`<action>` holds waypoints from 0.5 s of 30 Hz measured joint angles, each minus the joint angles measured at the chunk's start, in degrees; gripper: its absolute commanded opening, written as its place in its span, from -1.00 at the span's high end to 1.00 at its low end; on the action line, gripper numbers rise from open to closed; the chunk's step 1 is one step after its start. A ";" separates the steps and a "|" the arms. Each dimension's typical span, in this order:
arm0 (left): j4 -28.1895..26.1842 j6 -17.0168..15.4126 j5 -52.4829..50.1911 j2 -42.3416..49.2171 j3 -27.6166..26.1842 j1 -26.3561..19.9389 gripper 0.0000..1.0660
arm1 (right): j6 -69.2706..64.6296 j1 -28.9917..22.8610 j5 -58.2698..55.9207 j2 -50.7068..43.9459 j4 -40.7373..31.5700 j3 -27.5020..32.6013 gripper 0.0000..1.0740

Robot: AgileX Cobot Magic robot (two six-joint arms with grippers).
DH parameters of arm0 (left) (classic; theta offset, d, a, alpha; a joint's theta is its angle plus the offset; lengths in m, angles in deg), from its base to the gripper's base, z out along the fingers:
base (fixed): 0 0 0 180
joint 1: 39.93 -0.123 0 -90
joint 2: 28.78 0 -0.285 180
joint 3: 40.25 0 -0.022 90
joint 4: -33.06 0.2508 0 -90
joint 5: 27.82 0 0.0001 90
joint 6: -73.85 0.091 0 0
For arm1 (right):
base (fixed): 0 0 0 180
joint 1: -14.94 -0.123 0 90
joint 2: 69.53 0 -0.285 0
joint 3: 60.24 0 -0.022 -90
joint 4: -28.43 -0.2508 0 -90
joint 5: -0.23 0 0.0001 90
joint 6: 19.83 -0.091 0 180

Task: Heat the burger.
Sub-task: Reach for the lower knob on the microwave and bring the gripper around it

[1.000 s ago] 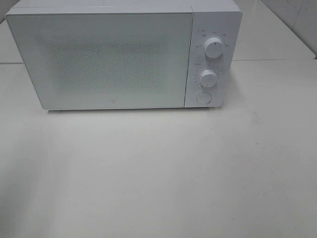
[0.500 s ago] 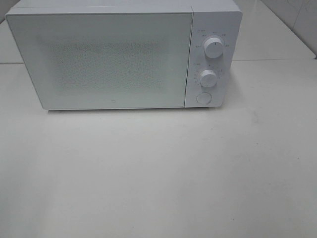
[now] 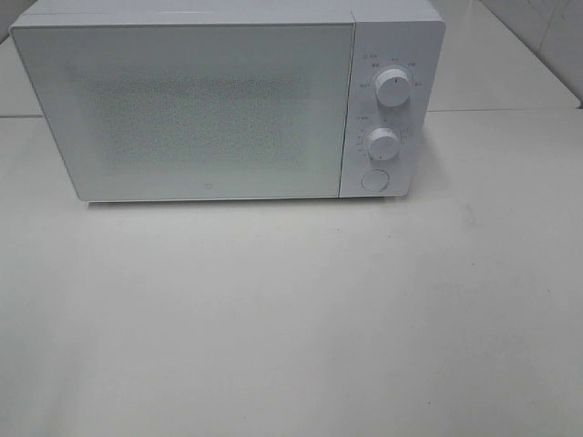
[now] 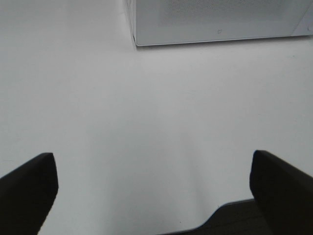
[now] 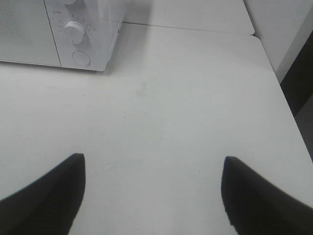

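The burger is out of view in every frame. A white microwave (image 3: pixel 228 100) stands at the back of the table with its door shut; its lower front corner (image 4: pixel 205 24) shows in the left wrist view and its control panel (image 5: pixel 83 34) in the right wrist view. Neither arm appears in the exterior high view. My left gripper (image 4: pixel 154 183) hangs over bare table short of the microwave, fingers (image 4: pixel 29 191) wide apart and holding nothing. My right gripper (image 5: pixel 151 193) is open too, empty, over the table in front of the microwave's control side.
The microwave panel carries two round knobs (image 3: pixel 393 87) (image 3: pixel 383 143) and a round button (image 3: pixel 373 179). The white table (image 3: pixel 301 319) stretches in front of it. Its right edge (image 5: pixel 283 93) shows in the right wrist view, with a dark gap beyond.
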 measured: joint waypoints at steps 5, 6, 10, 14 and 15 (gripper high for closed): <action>-0.52 0.00 -0.11 3.72 0.11 -1.26 -0.89 | 0.00 0.00 0.00 0.00 0.00 0.00 -0.42; -0.52 0.00 -0.17 5.61 0.11 -2.98 -0.89 | 0.00 0.00 0.00 0.00 0.00 0.00 -0.42; -0.52 0.00 -0.17 6.30 0.11 -7.22 -0.89 | 0.00 0.00 0.00 0.00 0.00 0.00 -0.42; -0.52 0.00 -0.17 6.36 0.11 -11.29 -0.89 | 0.00 0.00 0.00 0.00 0.00 0.00 -0.42; -0.52 0.00 -0.17 6.36 0.11 -11.86 -0.89 | 0.00 0.00 0.00 0.00 0.00 0.00 -0.42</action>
